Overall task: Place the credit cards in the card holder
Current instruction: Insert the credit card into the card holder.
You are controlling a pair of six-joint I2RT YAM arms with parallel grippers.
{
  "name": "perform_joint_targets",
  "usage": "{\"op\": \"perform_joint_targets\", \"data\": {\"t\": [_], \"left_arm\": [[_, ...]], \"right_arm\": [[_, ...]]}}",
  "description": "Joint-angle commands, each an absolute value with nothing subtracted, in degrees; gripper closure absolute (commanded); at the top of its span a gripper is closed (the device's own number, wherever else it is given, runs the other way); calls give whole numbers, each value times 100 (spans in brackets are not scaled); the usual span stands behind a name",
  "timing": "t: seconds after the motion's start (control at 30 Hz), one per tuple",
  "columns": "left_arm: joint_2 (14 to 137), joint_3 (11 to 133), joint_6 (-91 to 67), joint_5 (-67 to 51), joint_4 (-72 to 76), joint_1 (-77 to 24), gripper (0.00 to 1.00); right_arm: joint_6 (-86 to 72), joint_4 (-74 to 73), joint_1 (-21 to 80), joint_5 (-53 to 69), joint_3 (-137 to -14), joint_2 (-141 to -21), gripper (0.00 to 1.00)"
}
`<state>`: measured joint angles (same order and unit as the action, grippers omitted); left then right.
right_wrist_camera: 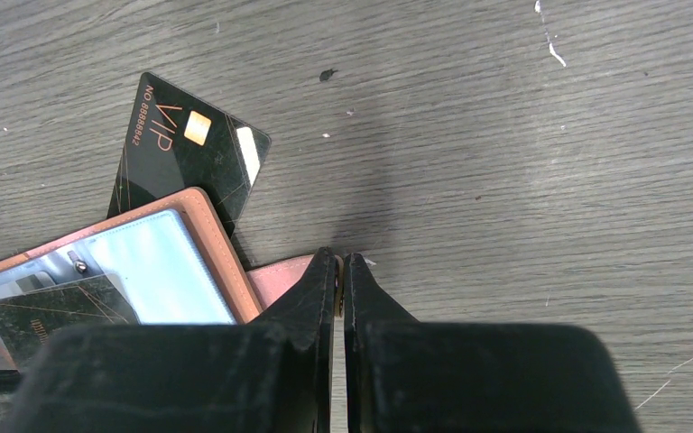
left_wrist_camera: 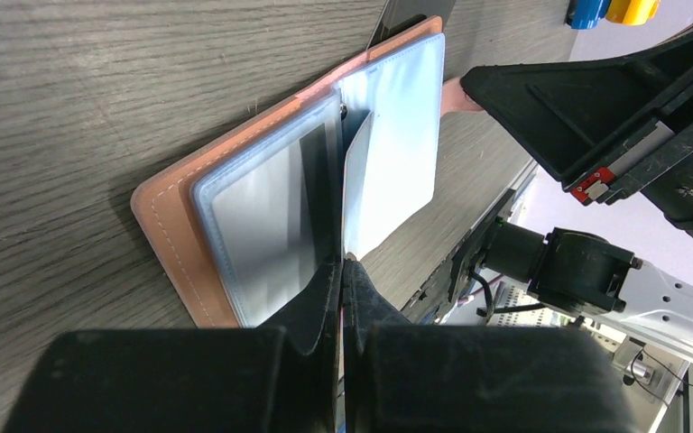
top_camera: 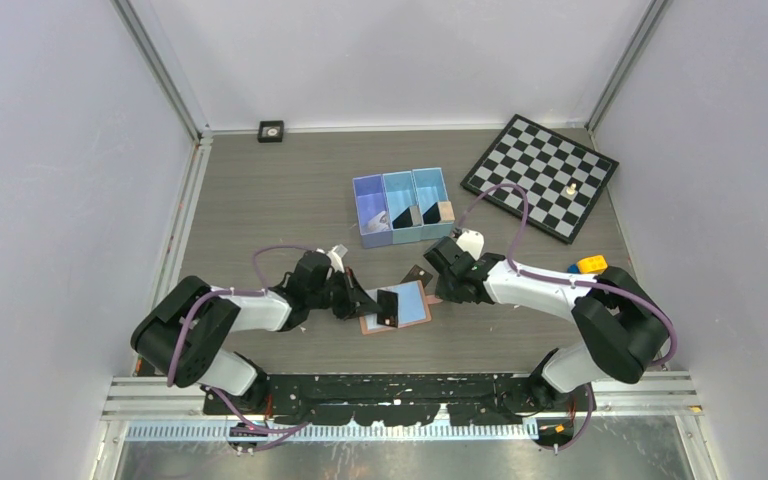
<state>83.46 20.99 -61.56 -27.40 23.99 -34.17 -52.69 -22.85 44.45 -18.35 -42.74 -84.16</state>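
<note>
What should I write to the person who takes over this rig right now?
Left gripper: shut on a card, held on edge over the open wallet.
Right gripper: shut on the wallet's tab.
A second card lies on the table, one corner under the wallet. More dark cards seem to stand in the bin.
Done: wallet open, one card in hand.
Left: slide the held card into a sleeve, then the others. Whether a sleeve already holds a card, I cannot tell.
</note>
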Motion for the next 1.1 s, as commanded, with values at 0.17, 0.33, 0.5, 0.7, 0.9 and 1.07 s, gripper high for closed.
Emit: {"op": "perform_joint_targets", "data": {"t": [0.17,0.33,0.5,0.7,0.9,1.07], "left_arm": [[8460,1991,-6232,-2462,2911,-3446,100],[8689,1944,-6339,-2358,3256,-3477,100],[8823,1926,-6402,-2254,3421,-3549,100],[8872,1900,-6512,-2039,3534,-3696,100],[8958,1881,-6570,-1868,3633,-3813,100],[9105,1913,-6611,-1798,3759,-3941,100]], "right_arm": [[-5398,-2291,4438,-1908,-4324,-8457,100],[-5412,-2295,4438,-1882,-4326,-8456,100],[-5431,-2309,4434,-1863,-4316,-8447,100],[-5445,-2297,4436,-1846,-4313,-8446,100],[-5442,-2296,4433,-1829,-4315,-8469,100],[-5445,-2295,4438,-1826,-4306,-8455,100]]}}
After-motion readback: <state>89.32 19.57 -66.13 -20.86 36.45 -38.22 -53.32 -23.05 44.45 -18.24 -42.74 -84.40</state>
